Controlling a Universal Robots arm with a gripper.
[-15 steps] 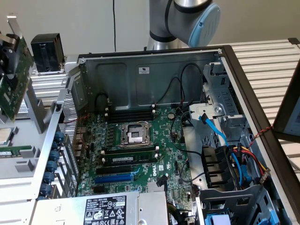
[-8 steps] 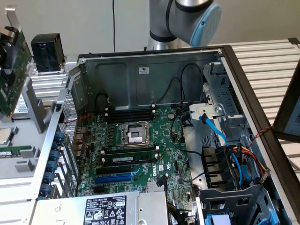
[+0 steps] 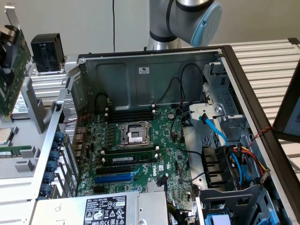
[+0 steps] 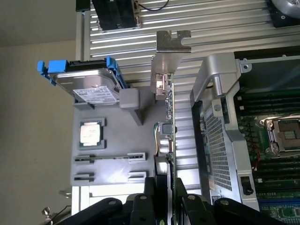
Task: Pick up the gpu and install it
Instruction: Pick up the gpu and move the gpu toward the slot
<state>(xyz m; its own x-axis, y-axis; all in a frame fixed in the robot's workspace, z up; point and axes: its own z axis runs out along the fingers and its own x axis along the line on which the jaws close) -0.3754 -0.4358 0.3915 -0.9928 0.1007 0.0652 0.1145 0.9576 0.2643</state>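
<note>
The gpu appears edge-on in the wrist view as a thin green card, with its silver end bracket at the far end. My gripper is shut on it, one black finger pressed to each side of the card. In the exterior view the gpu stands tilted at the far left edge, outside the computer case, with the gripper at its upper part. It hangs over the grey parts holder. The large green motherboard lies in the open case, with a blue slot near its front.
The grey holder carries a hard drive in a blue frame and a processor chip. A black cooler stands behind it. The case's perforated rear wall rises between holder and motherboard. Cables and drive cages crowd the exterior view's right.
</note>
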